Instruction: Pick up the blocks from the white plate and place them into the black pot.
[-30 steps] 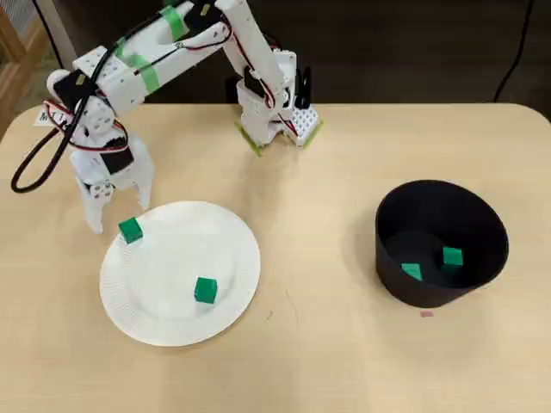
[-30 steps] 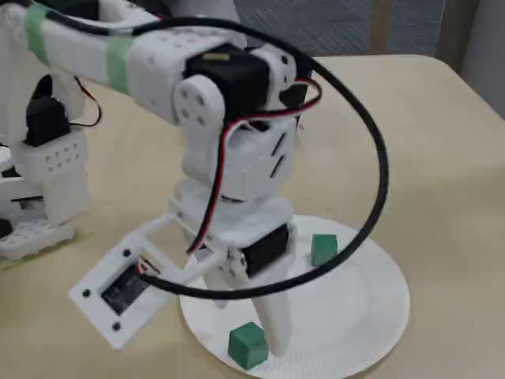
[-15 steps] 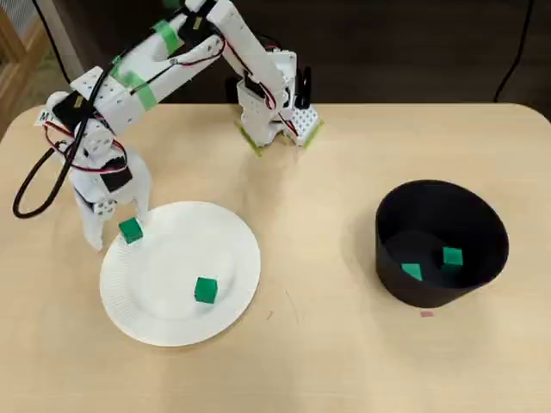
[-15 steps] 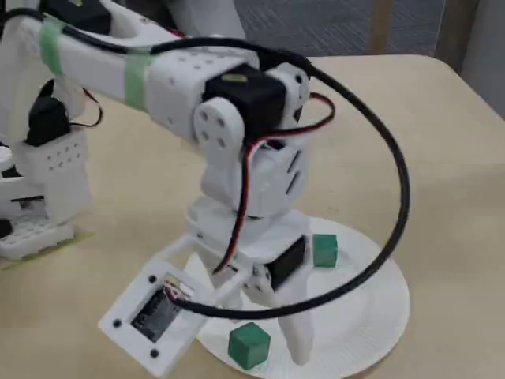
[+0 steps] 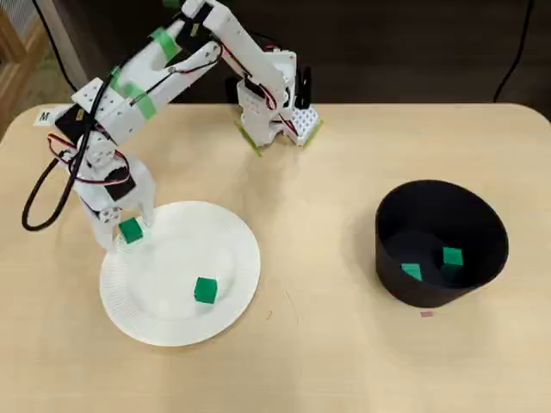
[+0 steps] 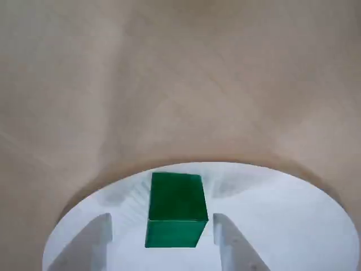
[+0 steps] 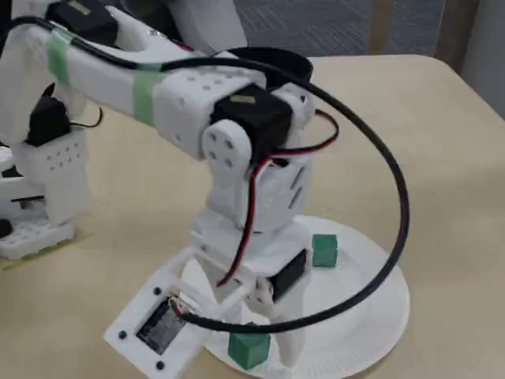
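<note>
I have the gripper (image 5: 126, 234) down over the left rim of the white plate (image 5: 232, 258), at the left of the overhead view. Its two fingers stand apart, one on each side of a green block (image 6: 175, 209), and nothing is clamped.

In the wrist view the block sits at lower centre, between the left finger (image 6: 97, 240) and the right finger (image 6: 230, 243). There is a visible gap on each side, a little wider on the left. I see no contact. The block lies square to the fingers, its flat side faces toward the pads, so I judge that closing should meet parallel faces without twisting it. It stands close to the plate's edge, with bare table just beyond.

The fixed view shows the same block (image 7: 249, 348) low in the frame, under the wrist, on the plate's near rim.

A second block (image 5: 205, 290) rests on the plate, lower and to the right, well apart from the gripper. Two more blocks (image 5: 452, 256) lie inside the black pot (image 5: 482, 219) at the right of the overhead view.

I judge that closing on the block is next.
</note>
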`<control>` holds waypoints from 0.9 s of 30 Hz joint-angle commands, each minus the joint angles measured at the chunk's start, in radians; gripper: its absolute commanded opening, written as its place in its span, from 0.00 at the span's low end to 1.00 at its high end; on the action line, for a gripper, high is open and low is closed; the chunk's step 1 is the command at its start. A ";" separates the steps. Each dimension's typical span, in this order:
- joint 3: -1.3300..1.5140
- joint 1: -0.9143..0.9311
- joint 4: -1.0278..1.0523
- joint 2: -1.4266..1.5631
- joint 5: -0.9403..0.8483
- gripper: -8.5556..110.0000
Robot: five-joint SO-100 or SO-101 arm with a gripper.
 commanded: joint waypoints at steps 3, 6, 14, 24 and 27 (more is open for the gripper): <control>-0.069 -0.005 -0.005 -0.008 -0.006 0.27; -0.087 -0.008 -0.005 -0.023 -0.009 0.26; -0.161 -0.003 0.008 -0.071 0.000 0.13; -0.265 -0.057 0.021 -0.092 -0.028 0.05; -0.356 -0.130 -0.003 -0.060 -0.029 0.05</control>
